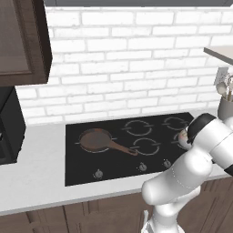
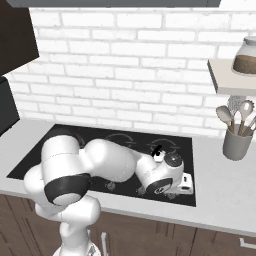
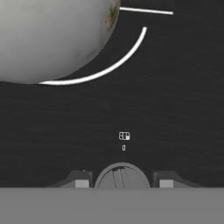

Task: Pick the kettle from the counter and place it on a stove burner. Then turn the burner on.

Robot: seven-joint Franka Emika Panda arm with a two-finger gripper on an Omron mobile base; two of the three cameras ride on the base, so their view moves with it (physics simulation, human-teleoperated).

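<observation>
Hovering low over the knob [image 3: 122, 176] at the cooktop's [image 1: 104, 170] near edge, the gripper [image 3: 122, 183] is spread around it, and the kettle [image 3: 48, 37], set on the burner [image 3: 111, 63] beyond, risks being nudged if the wrong knob is turned.

Left base view: from behind the arm [image 1: 182, 182] on its left side, looking forward and down on the black cooktop [image 1: 113, 170], the counter [image 1: 36, 182] and the brick wall [image 1: 136, 54], from some distance

Right base view: from behind on the right side, looking forward and down too, onto the same cooktop [image 2: 192, 190], counter [image 2: 225, 200] and wall [image 2: 125, 65]

Shared by these 2: also the utensil pot [image 1: 225, 107] [image 2: 237, 142]

Hand view: very near to the black glass, facing it along the gripper [image 3: 124, 179], with a knob [image 3: 122, 177] between the fingertips [image 3: 82, 180], a curved burner line [image 3: 109, 65] and the kettle [image 3: 48, 35] close above
</observation>
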